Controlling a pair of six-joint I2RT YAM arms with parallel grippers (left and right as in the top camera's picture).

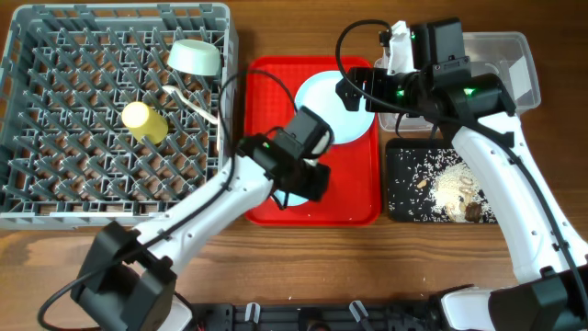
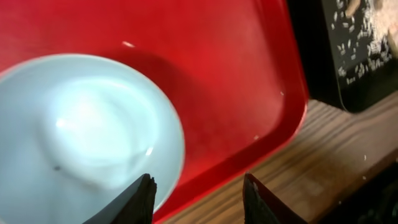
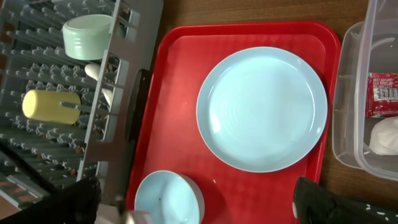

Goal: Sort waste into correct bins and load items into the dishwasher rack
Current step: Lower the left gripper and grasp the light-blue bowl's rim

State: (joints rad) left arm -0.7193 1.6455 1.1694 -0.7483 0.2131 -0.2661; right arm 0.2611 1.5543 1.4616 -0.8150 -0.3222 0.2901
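A light-blue bowl (image 2: 81, 137) stands at the front of the flat red serving tray (image 1: 317, 210). My left gripper (image 2: 199, 196) is open over the bowl's rim, one finger above the bowl, one outside it. A light-blue plate (image 1: 322, 103) lies at the back of the tray. My right gripper (image 1: 361, 87) hovers high above the plate (image 3: 261, 106), open wide and empty. The grey dishwasher rack (image 1: 55, 198) holds a pale-green bowl (image 1: 194, 57), a yellow cup (image 1: 144, 121) and cream cutlery (image 1: 197, 99). The clear tub (image 1: 514, 51) holds the red sachet (image 3: 384, 93) and the white tissue (image 3: 385, 134).
The black tray (image 1: 400, 184) at the front right holds white grains and brown bits (image 1: 455, 188). The wooden table's front edge runs below the red tray (image 2: 323, 155). The left arm lies across the tray's front left corner.
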